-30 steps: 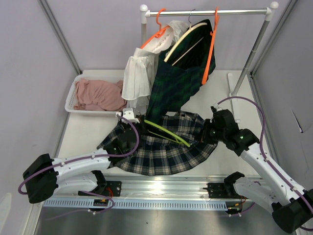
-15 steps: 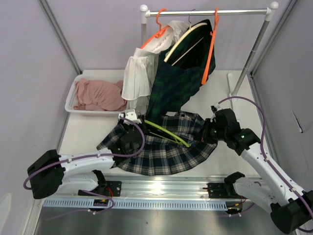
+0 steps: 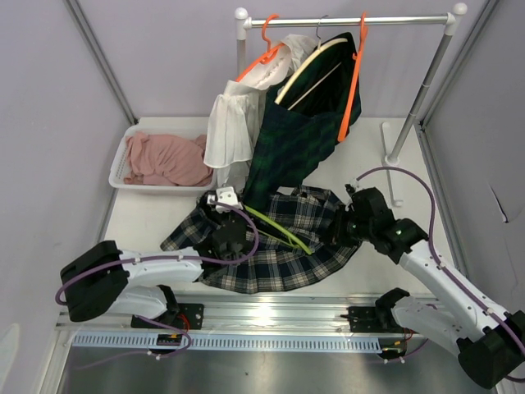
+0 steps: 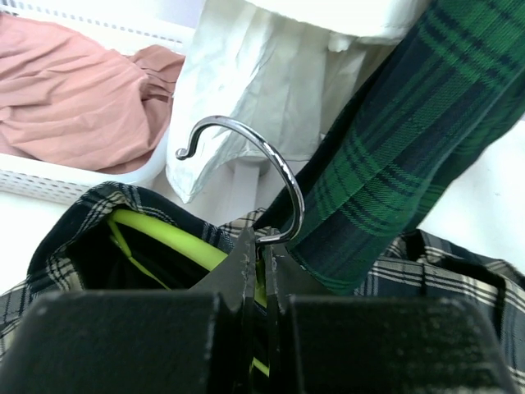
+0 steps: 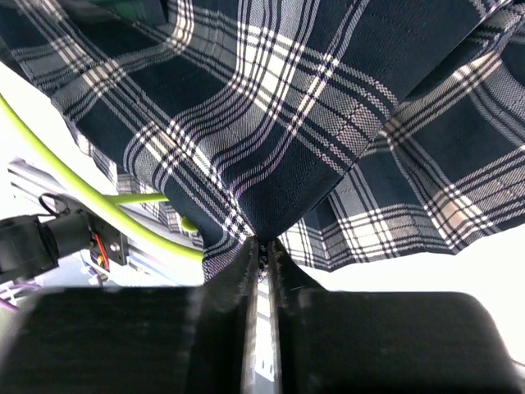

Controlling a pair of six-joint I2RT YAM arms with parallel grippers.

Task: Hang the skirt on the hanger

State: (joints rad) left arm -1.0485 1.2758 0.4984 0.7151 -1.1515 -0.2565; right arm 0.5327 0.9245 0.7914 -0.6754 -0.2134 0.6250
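A: Where's the skirt (image 3: 271,258)?
B: Flat on the tabletop (image 3: 148,217), on the near side of the rail (image 3: 344,20), below the clothes hanging there. Navy/white plaid, spread wide.
A: And the hanger (image 4: 168,240)?
B: Lime green w/ a metal hook. Its bar is partly inside the skirt's waist opening, and the hook sticks out toward the rail.
A: Left end effector (image 4: 261,246)?
B: Clenched on the hanger's neck, right under the hook.
A: Right end effector (image 5: 262,242)?
B: On the skirt's edge, further from the rail's left post than the left one is. Fingers nearly together, pinching a fold of plaid, so it's grasping the skirt.
A: What's on the rail?
B: White blouse (image 3: 230,123) on an orange hanger, plus a dk-green plaid garment (image 3: 295,139) reaching down to the skirt's far edge.
A: Anything else?
B: A white tray (image 3: 123,152) w/ a pink garment (image 3: 168,160) left of the rail's left post.
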